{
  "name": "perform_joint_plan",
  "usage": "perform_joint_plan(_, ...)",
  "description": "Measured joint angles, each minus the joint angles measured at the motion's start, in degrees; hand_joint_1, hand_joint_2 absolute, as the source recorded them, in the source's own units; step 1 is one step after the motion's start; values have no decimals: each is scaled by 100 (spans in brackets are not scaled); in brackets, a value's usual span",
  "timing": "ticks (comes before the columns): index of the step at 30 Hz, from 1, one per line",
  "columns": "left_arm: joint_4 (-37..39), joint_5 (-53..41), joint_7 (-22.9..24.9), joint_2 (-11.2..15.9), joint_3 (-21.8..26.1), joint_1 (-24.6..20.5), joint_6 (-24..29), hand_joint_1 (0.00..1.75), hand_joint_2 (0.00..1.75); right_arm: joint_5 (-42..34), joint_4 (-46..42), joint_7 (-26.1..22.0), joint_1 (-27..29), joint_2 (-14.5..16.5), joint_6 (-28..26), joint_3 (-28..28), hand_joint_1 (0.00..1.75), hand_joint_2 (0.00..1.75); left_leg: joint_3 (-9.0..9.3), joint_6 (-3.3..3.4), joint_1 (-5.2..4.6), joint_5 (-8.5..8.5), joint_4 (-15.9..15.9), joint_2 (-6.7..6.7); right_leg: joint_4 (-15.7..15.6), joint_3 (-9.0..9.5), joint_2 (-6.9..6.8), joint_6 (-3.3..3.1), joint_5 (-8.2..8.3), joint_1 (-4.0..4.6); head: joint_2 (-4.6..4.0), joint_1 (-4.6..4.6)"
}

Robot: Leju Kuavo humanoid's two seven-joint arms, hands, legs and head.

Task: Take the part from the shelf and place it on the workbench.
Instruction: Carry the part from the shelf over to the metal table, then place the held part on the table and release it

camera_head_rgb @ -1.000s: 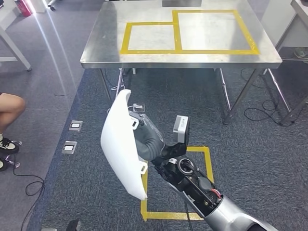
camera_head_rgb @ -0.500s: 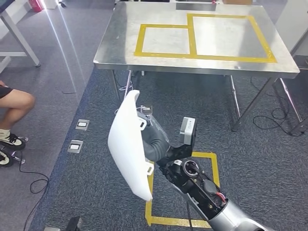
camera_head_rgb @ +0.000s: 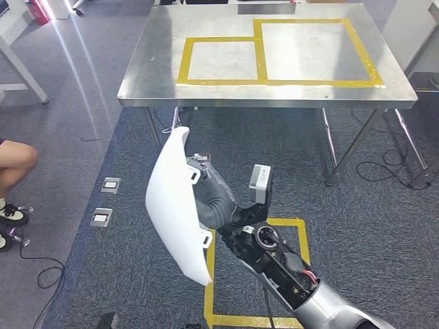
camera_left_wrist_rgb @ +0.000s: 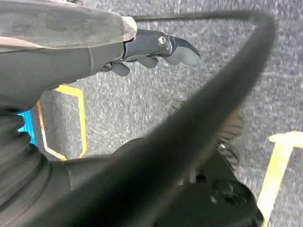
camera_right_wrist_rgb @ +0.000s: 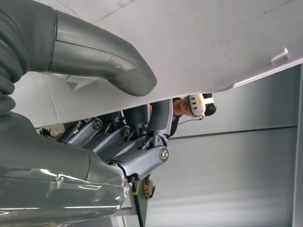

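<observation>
Part point(camera_head_rgb: 175, 205): white curved shell, held on edge in my right robot hand point(camera_head_rgb: 211, 199), out in front of me and above the carpet, well short of the surface point(camera_head_rgb: 155, 75). In the right wrist view my thumb point(camera_right_wrist_rgb: 107, 61) lies flat on the shell's inner face and the darker fingers point(camera_right_wrist_rgb: 143, 142) curl round its other side, so the panel point(camera_right_wrist_rgb: 214, 38) is pinched between them; the upright hold probably keeps its broad face from sagging or slipping during the carry.

Surface: steel bench ahead, bare metal, with two yellow tape rectangles point(camera_head_rgb: 258, 51) side by side, presumably marking where parts go.

Left robot hand point(camera_left_wrist_rgb: 153, 47): hangs at my side over the carpet, fingers lightly curled with nothing in them, kept out of the way.

Floor: grey carpet, a yellow tape square point(camera_head_rgb: 298, 233) under my right arm, likely a standing mark.

Person: a bare leg point(camera_head_rgb: 16, 161) at the left edge, well apart from the part.

Status: carry in hand; placing not yet done.
</observation>
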Motion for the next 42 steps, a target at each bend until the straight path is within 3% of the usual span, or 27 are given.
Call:
perform_joint_plan(2,0,9,-2,5,4,3,-1,0,175,0,-1,1,-3,0,-1,1,175,175,323,-23,31,532,-862,10,12,91,8,54,-96,-4,0,-55)
perform_joint_plan(3,0,14,-3,5,7,-1,-2,0,175,0,-2,2,-7,0,-2,1,175,175,482,-5,33,686,-1234,8,22,122,12,89,-149,3,0,-78)
perform_joint_plan(5,0,18,-4,-4,10,-6,-6,0,175,0,-3,4,-11,0,-7,-1,175,175,621,77,20,709,-1539,0,39,160,20,155,-221,21,0,-72)
perform_joint_plan(8,0,20,-5,-11,13,1,-7,0,175,0,-5,5,-9,0,-17,-1,175,175,713,238,0,615,-1559,-8,169,169,15,227,-311,0,0,0)
perform_joint_plan(10,0,19,-5,-8,14,3,-4,0,175,0,-6,5,-9,-1,-22,-2,175,175,821,315,-14,552,-1567,-6,701,-85,-3,257,-523,-10,0,59)
perform_joint_plan(13,0,20,-5,1,15,4,0,0,175,2,-5,15,26,-3,-34,-3,175,175,955,372,-65,432,-1563,-6,1852,-810,-7,245,-885,-3,0,162)
perform_joint_plan(14,0,21,-5,1,15,10,0,0,175,3,-4,19,40,-4,-36,-3,175,175,1015,380,-87,384,-1563,-9,1958,-955,-7,218,-861,8,0,183)
perform_joint_plan(15,0,22,-5,-1,15,16,0,0,175,5,-4,22,48,-4,-37,-3,175,175,1091,384,-107,330,-1563,-14,1831,-990,-6,178,-718,27,0,198)
perform_joint_plan(17,0,22,-5,-12,15,26,0,0,175,10,-4,25,50,-4,-37,-3,175,175,1252,386,-127,214,-1572,-21,1062,-818,-7,58,-128,102,0,220)
perform_joint_plan(19,-1,22,-5,-33,15,16,0,0,175,14,-3,23,42,-4,-38,-3,175,175,1332,359,-125,128,-1590,-28,403,-633,-8,-44,264,176,0,227)
perform_joint_plan(22,0,25,-5,-45,17,4,0,0,175,17,-8,23,32,-4,-48,-6,175,175,1378,274,-124,117,-1598,-19,141,-487,8,-107,325,190,0,258)
perform_joint_plan(24,-1,26,-5,-44,17,3,0,0,175,17,-14,19,20,-3,-49,-7,175,175,1306,220,-123,114,-1352,-11,21,-327,14,-129,329,156,0,241)
perform_joint_plan(25,-1,25,-6,-44,17,-9,0,0,175,17,-17,16,10,-2,-48,-6,175,175,1146,193,-115,55,-1055,-9,-31,-249,12,-134,316,137,0,212)
perform_joint_plan(27,-1,14,-7,-45,17,-29,0,0,175,17,-14,17,6,-2,-54,-5,175,175,636,126,-75,-188,-299,-6,-63,-151,1,-140,253,122,0,156)
perform_joint_plan(29,0,-7,-6,-43,17,-26,0,0,175,18,-10,16,21,-3,-69,-5,175,175,229,64,-23,-364,80,-4,-62,-58,8,-129,163,112,0,119)
perform_joint_plan(30,0,-19,-6,-39,17,-22,0,0,175,19,-9,14,27,-3,-74,-6,175,175,164,39,-1,-275,-29,-3,-61,5,16,-116,111,100,0,104)
perform_joint_plan(31,0,-30,-5,-33,17,-21,0,0,175,19,-8,11,28,-4,-78,-7,175,175,203,13,18,-49,-327,-1,-59,75,23,-96,56,85,0,87)
perform_joint_plan(33,0,-44,0,-24,17,-27,1,0,175,27,-5,9,26,-4,-81,-8,175,175,426,-21,45,534,-1158,19,-40,219,30,-37,-67,61,0,38)
perform_joint_plan(34,0,-48,8,-22,17,-41,1,0,175,34,-5,8,24,-4,-82,-9,175,175,516,-6,41,664,-1428,39,-30,254,34,0,-124,62,0,10)
perform_joint_plan(36,0,-51,29,-24,16,-64,2,0,175,49,-5,10,24,-4,-87,-13,175,175,579,83,26,702,-1608,57,20,293,37,79,-203,72,0,-10)
perform_joint_plan(39,0,-59,58,-26,15,-74,13,0,175,58,-9,9,20,-4,-89,-19,175,175,690,224,25,722,-1615,36,233,277,22,173,-340,55,0,60)
perform_joint_plan(40,0,-62,67,-26,15,-79,17,0,175,58,-11,9,16,-4,-89,-22,175,175,732,259,20,707,-1617,36,462,172,17,195,-460,45,0,97)
perform_joint_plan(42,0,-65,77,-22,15,-93,27,0,175,59,-12,10,21,-8,-88,-26,175,175,786,301,3,653,-1619,37,1250,-261,11,228,-802,28,0,157)
